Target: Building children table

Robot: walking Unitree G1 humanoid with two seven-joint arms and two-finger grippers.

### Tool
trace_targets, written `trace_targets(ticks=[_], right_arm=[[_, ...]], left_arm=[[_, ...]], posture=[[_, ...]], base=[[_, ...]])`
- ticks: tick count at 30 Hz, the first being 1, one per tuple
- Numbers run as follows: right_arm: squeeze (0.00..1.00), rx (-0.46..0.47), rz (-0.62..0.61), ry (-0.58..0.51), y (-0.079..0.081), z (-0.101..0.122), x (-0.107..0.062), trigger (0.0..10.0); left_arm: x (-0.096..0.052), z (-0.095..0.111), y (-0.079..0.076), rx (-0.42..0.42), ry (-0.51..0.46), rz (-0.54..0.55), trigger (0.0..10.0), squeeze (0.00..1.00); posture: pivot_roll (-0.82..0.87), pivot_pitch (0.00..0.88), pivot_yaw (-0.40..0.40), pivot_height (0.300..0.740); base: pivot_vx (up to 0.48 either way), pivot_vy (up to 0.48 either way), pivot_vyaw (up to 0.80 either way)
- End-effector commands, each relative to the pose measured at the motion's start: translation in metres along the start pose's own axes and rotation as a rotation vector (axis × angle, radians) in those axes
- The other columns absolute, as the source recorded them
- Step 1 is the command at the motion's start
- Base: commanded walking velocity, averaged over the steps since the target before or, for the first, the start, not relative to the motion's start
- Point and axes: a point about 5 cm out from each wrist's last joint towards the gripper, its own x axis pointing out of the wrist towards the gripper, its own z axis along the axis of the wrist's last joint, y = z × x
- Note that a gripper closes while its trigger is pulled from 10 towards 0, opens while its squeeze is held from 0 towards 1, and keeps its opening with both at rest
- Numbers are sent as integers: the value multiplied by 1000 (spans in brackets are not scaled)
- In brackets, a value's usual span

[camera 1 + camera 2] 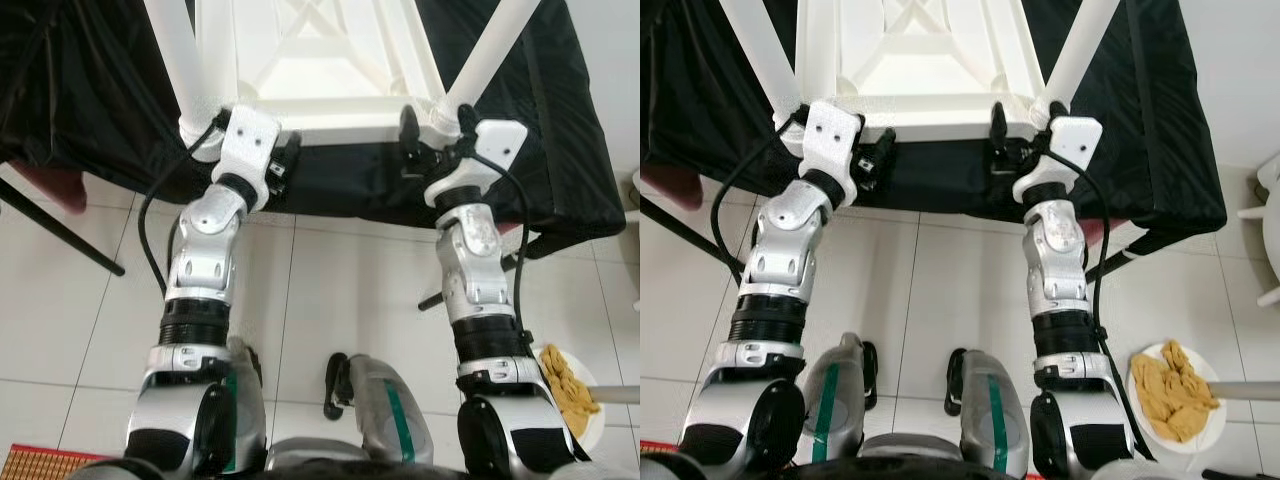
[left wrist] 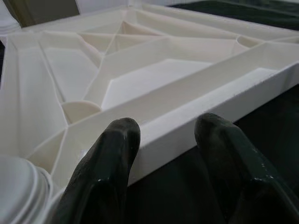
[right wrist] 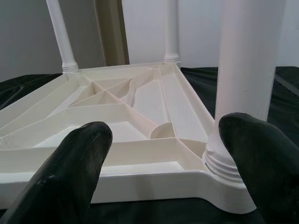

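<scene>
While the white children's table lay upside down on the black cloth, legs up, my left gripper and right gripper reached its near edge, fingers spread apart.

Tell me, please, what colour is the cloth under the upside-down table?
Black. The cloth shows best in the right eye view, lying under the white table.

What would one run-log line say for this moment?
table top: upside down on black cloth, legs up | left tool: open at near edge | right tool: open by leg
</scene>
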Motion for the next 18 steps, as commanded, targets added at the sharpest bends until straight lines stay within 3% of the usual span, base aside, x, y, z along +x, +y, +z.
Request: trace_targets(ticks=[1,6,14,17,18], right_arm=[[0,-13,-9,20,-3,-6,-5,10000],[0,-34,-14,22,-5,-8,-12,10000],[0,-66,18,-1,-2,-5,-21,10000],[0,-67,21,0,0,-6,-24,10000],[0,-66,21,3,0,-7,-25,10000]], left_arm=[[-2,0,1,-12,-12,96,10000,0],[-6,-4,4,-44,-14,132,10000,0],[-6,2,15,-11,-46,161,10000,0],[-4,6,17,1,-60,146,10000,0],[-1,11,14,18,-84,94,10000,0]], posture=[[30,38,-46,740],[20,47,-48,740],[22,54,-57,740],[20,51,-50,740],[18,52,-49,740]], base=[[0,0,0],[0,0,0],[0,0,0],[0,0,0],[0,0,0]])
